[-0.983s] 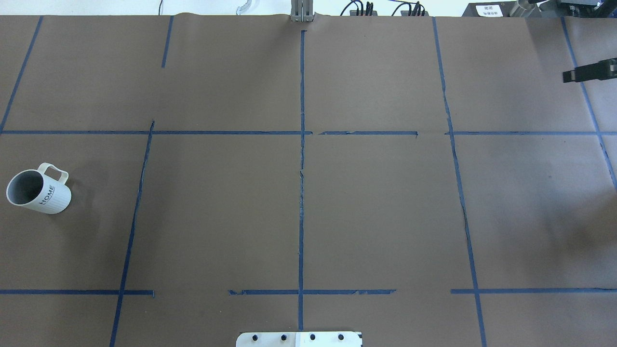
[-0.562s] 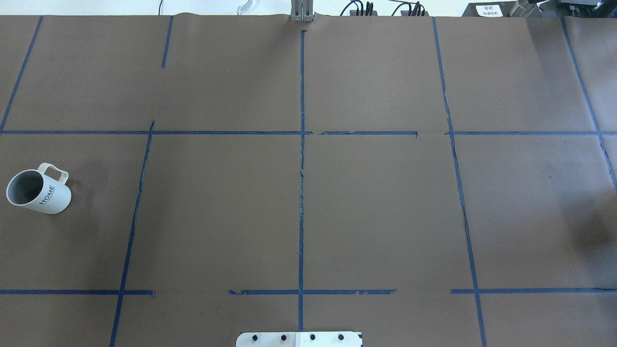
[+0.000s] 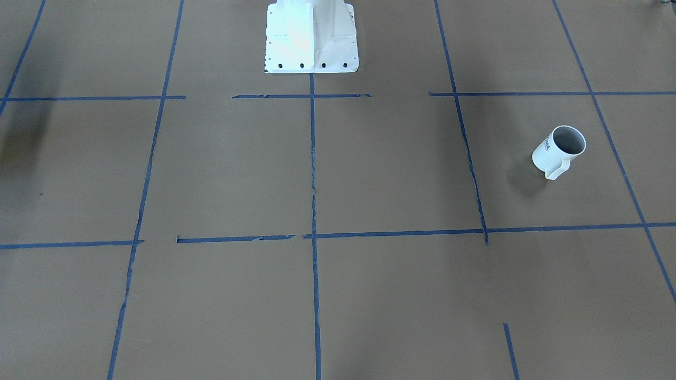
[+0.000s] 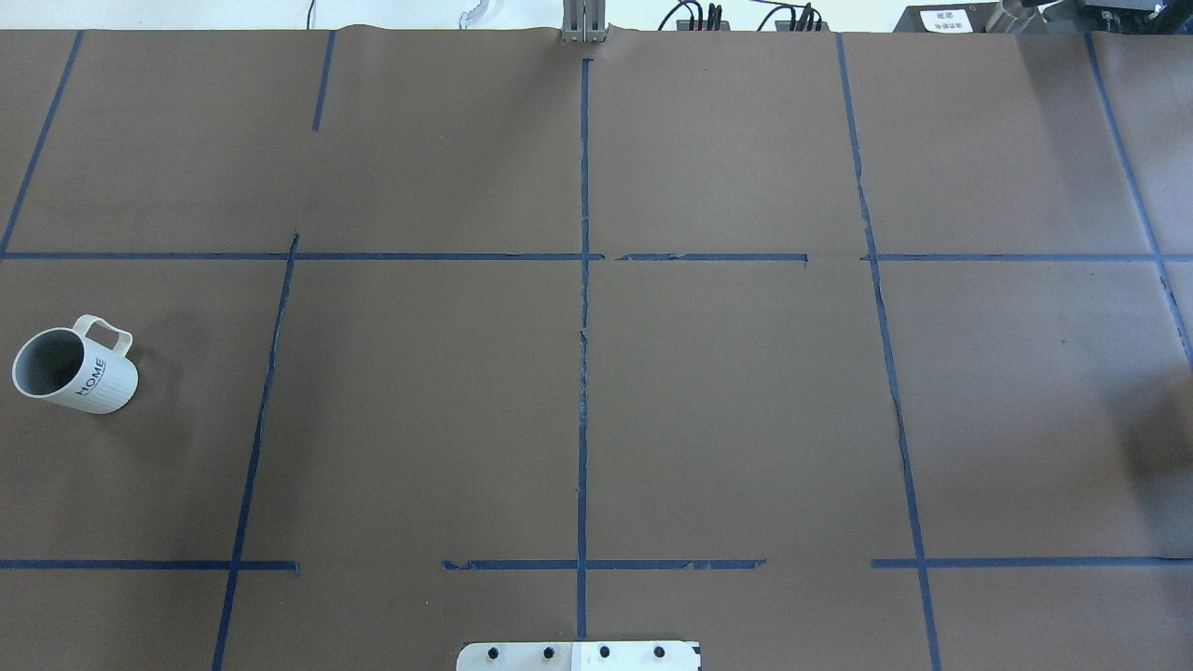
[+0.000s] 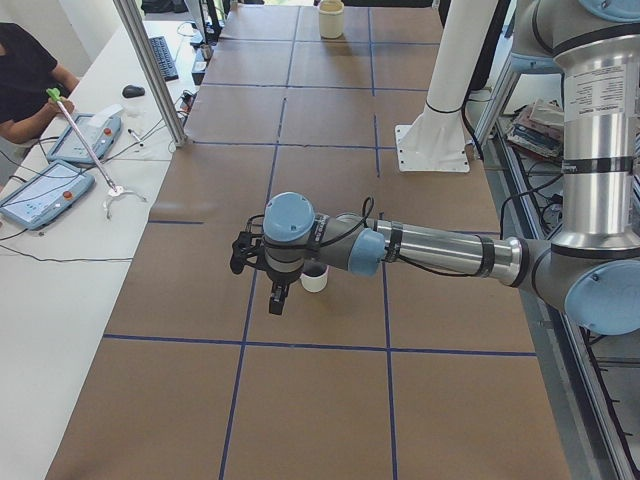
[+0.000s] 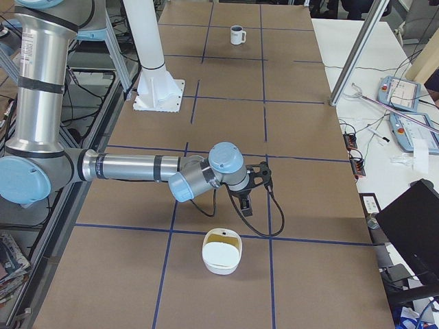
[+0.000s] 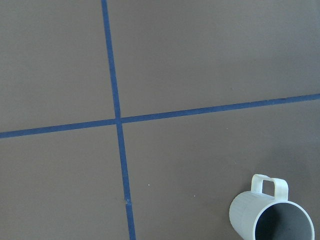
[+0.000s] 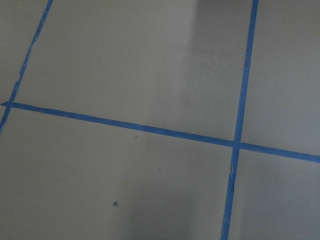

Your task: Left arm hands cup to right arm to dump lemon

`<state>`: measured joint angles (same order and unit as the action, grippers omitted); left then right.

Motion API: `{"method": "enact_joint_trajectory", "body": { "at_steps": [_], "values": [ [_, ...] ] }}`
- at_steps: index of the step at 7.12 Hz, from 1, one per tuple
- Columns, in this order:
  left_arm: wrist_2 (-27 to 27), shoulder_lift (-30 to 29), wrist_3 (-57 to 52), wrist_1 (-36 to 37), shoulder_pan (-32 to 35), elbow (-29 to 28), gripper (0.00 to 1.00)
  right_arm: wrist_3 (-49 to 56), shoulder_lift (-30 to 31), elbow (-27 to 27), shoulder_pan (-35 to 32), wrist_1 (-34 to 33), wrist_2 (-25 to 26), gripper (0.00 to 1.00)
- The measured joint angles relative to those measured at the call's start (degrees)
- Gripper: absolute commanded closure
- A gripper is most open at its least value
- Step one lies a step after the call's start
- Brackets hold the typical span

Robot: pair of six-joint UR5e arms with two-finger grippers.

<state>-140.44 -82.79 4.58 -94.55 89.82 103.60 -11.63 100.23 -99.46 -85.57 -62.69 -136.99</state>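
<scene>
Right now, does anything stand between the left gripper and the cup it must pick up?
Nothing visible does. The left gripper hangs near the cup, and the left wrist view shows only bare table and blue tape lines beside it.

Blue tape grid [image 4: 583,373] across brown table [image 4: 746,419]

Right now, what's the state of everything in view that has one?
cup: upright on table, ungripped, inside looks empty.
left tool: over table by cup, open or shut unclear.
right tool: over table, open or shut unclear.
white tub: upright, yellowish inside.
</scene>
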Motion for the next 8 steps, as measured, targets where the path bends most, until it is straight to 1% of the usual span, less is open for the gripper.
{"method": "enact_joint_trajectory", "body": {
  "at_steps": [2, 3, 5, 6, 8],
  "values": [
    [-0.26, 0.82, -0.48, 1.07, 0.17, -0.3, 0.0, 5.02, -0.01, -0.32, -0.4, -5.68, -1.16, 0.0],
    [-0.25, 1.05, -0.64, 1.05, 0.13, -0.04, 0.0, 6.26, 0.26, -0.53, -1.56, -7.25, -1.75, 0.0],
    [0.46, 2.0, -3.02, 1.02, 0.04, 0.16, 0.0, 6.81, 0.85, -0.6, -2.98, -9.03, -2.07, 0.0],
    [1.79, 2.56, -5.71, 1.29, 0.02, 0.07, 0.0, 6.69, 0.72, -0.68, -3.09, -10.98, -2.07, 0.0],
    [2.93, 3.37, -7.38, 1.66, 0.0, -0.26, 0.0, 6.22, 0.57, -2.16, -2.89, -15.61, -1.91, 0.0]
  ]
}}
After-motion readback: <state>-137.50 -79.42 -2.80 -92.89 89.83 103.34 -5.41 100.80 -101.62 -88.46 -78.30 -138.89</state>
